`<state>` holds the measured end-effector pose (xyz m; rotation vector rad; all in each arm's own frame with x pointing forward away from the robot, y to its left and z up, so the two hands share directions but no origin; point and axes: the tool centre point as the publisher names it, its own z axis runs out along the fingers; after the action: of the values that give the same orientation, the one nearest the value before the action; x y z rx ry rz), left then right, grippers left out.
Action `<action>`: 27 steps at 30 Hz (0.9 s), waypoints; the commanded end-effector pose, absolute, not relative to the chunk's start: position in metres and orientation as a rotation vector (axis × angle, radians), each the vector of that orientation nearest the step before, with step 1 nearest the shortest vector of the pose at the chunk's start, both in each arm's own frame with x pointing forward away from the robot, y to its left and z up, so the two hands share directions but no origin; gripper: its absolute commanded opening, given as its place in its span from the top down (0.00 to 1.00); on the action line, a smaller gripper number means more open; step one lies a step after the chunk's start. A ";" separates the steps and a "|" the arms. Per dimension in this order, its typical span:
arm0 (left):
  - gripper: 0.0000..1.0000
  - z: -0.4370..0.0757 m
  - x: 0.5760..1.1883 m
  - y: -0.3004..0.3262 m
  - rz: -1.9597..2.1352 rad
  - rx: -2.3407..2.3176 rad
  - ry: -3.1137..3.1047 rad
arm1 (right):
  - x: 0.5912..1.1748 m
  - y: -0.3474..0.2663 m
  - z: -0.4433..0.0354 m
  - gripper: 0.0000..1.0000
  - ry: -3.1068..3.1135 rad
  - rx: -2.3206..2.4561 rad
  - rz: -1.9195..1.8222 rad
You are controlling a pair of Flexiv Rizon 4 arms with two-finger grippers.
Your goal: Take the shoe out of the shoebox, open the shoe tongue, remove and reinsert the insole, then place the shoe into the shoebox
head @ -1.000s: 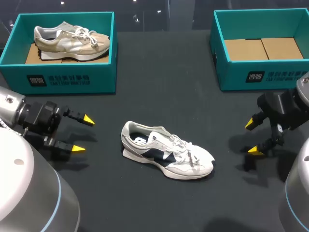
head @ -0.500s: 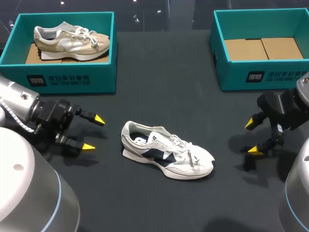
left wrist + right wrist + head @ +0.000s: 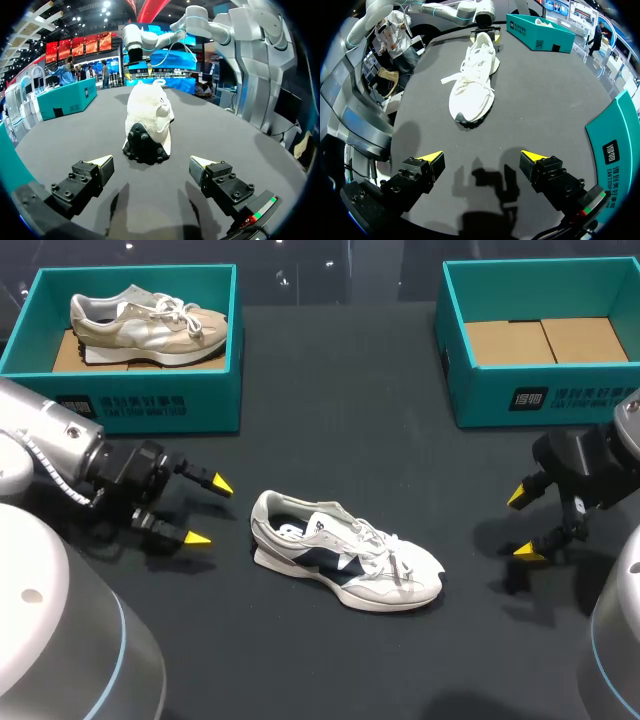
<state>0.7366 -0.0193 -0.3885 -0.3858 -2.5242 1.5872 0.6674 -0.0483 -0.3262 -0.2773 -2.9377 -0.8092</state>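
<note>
White-navy shoe lies mid-table, heel toward 10 o'clock, toe toward 4 o'clock; it is likely light, with a soft upper and a stiffer heel collar as the best hold — left gripper at its 9 o'clock, right gripper at its 3 o'clock, both spread and empty.

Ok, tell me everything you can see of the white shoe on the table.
The white shoe is a low sneaker with navy side panels, white laces and a pale sole. It stands on its sole on the dark table, heel toward the left gripper, which is open and clear of it. Only the table touches it.
</note>
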 end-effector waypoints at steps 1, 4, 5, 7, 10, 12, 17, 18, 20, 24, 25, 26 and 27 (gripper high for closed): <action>0.00 -0.392 0.740 -0.024 1.585 -0.396 -2.511 | 0.666 -0.049 -0.326 0.00 -2.940 -0.278 -0.807; 0.00 -0.393 0.739 -0.028 1.585 -0.403 -2.505 | 0.666 -0.049 -0.326 0.00 -2.940 -0.278 -0.807; 0.00 -0.393 0.739 -0.029 1.584 -0.407 -2.503 | 0.666 -0.049 -0.326 0.00 -2.940 -0.278 -0.807; 0.00 -0.394 0.739 -0.030 1.582 -0.415 -2.501 | 0.666 -0.049 -0.326 0.00 -2.940 -0.278 -0.807; 0.00 -0.395 0.738 -0.033 1.577 -0.426 -2.493 | 0.666 -0.049 -0.326 0.00 -2.940 -0.278 -0.807; 0.00 -0.396 0.737 -0.035 1.574 -0.430 -2.491 | 0.666 -0.049 -0.326 0.00 -2.940 -0.278 -0.807; 0.00 -0.396 0.735 -0.039 1.569 -0.446 -2.482 | 0.666 -0.049 -0.326 0.00 -2.940 -0.278 -0.807; 0.00 -0.396 0.735 -0.040 1.568 -0.449 -2.481 | 0.666 -0.049 -0.326 0.00 -2.940 -0.278 -0.807; 0.00 -0.396 0.734 -0.041 1.567 -0.456 -2.479 | 0.666 -0.049 -0.326 0.00 -2.940 -0.278 -0.807; 0.00 -0.396 0.732 -0.044 1.565 -0.465 -2.476 | 0.666 -0.049 -0.326 0.00 -2.940 -0.278 -0.807; 0.00 -0.396 0.732 -0.045 1.565 -0.466 -2.476 | 0.666 -0.049 -0.326 0.00 -2.940 -0.278 -0.807; 0.00 -0.396 0.732 -0.046 1.565 -0.467 -2.475 | 0.666 -0.049 -0.326 0.00 -2.940 -0.278 -0.807; 0.00 -0.396 0.732 -0.046 1.566 -0.468 -2.475 | 0.666 -0.049 -0.326 0.00 -2.940 -0.278 -0.807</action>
<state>0.7320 -0.0440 -0.3949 -0.4674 -2.4739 1.5663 0.6674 -0.0483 -0.3262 -0.2773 -2.9377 -0.8092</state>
